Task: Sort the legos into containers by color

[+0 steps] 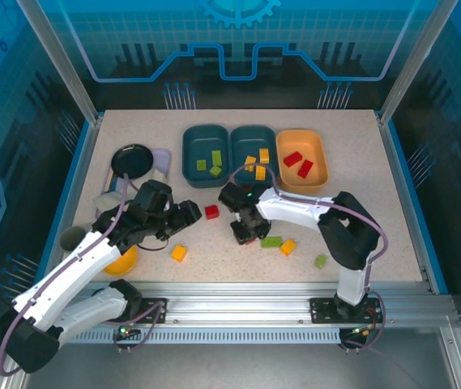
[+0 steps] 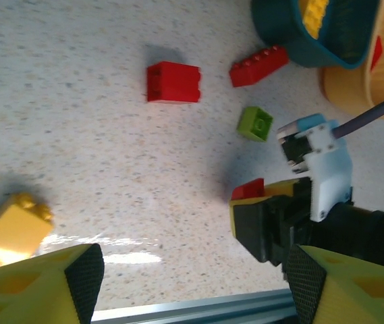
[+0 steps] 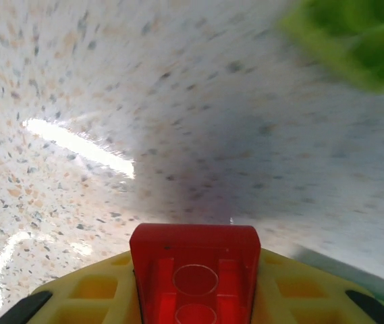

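My right gripper [image 1: 246, 232] is low over the table's middle, shut on a red lego [image 3: 195, 270] that sits between its yellow fingers [image 3: 90, 290]. The left wrist view shows that red lego [image 2: 248, 190] from the side. My left gripper [image 1: 188, 212] stands open and empty beside another red lego [image 1: 211, 211]. Loose on the table are a yellow lego [image 1: 179, 253], a green lego [image 1: 271, 241], an orange lego [image 1: 288, 247] and a small green lego [image 1: 320, 261]. The left teal container [image 1: 191, 146] holds green legos, the right teal container [image 1: 250, 134] yellow ones, the orange container [image 1: 319, 154] red ones.
A black round dish [image 1: 132, 160] and a lavender tray [image 1: 163, 158] stand at the back left. A round yellow bowl [image 1: 122, 262] lies partly under my left arm. The table's metal front rail [image 2: 198, 309] runs close below the left fingers.
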You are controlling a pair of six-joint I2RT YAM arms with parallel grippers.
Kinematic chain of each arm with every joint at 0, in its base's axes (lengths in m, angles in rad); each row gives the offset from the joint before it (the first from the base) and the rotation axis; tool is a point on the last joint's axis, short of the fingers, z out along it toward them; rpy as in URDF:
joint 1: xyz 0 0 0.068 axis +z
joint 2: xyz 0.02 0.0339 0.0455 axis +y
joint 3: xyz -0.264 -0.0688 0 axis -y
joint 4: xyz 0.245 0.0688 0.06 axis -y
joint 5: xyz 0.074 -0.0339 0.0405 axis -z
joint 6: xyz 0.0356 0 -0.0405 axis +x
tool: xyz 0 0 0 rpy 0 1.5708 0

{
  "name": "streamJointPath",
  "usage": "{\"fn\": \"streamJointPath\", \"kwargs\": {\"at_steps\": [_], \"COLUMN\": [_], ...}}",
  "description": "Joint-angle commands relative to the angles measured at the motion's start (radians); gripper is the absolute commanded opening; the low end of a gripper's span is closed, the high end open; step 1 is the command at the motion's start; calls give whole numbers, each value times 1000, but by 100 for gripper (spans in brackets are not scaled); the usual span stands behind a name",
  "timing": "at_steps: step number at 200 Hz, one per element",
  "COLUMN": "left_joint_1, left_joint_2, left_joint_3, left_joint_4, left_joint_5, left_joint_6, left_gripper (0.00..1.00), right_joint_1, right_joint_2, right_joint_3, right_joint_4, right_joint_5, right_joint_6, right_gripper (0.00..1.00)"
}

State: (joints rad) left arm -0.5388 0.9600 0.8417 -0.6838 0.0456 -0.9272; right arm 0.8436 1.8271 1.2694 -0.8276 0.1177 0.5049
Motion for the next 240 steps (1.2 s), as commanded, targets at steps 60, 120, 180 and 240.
{"fn": "streamJointPath", "kwargs": {"at_steps": [60, 120, 180, 240], "left_joint_1": [-77, -84, -104, -180], "left_joint_2": [295, 400, 494, 616], "left_joint_3": [206, 289, 340, 426], "left_joint_4": [245, 251, 226, 136], "left_joint_5": [115, 133, 175, 179], "left_joint_6": [84, 117, 179, 288], "left_gripper": [75, 75, 75, 75], "right_joint_1": [-520, -641, -654, -644], "right_joint_2": [-57, 272, 369, 260], "right_joint_3": [200, 519, 590, 578], "right_joint_4": [-134, -271, -294, -267], "right_joint_5": [217, 287, 250, 196], "right_joint_6": [-64, 12, 51, 56], "right_gripper": [31, 30, 44, 61]}}
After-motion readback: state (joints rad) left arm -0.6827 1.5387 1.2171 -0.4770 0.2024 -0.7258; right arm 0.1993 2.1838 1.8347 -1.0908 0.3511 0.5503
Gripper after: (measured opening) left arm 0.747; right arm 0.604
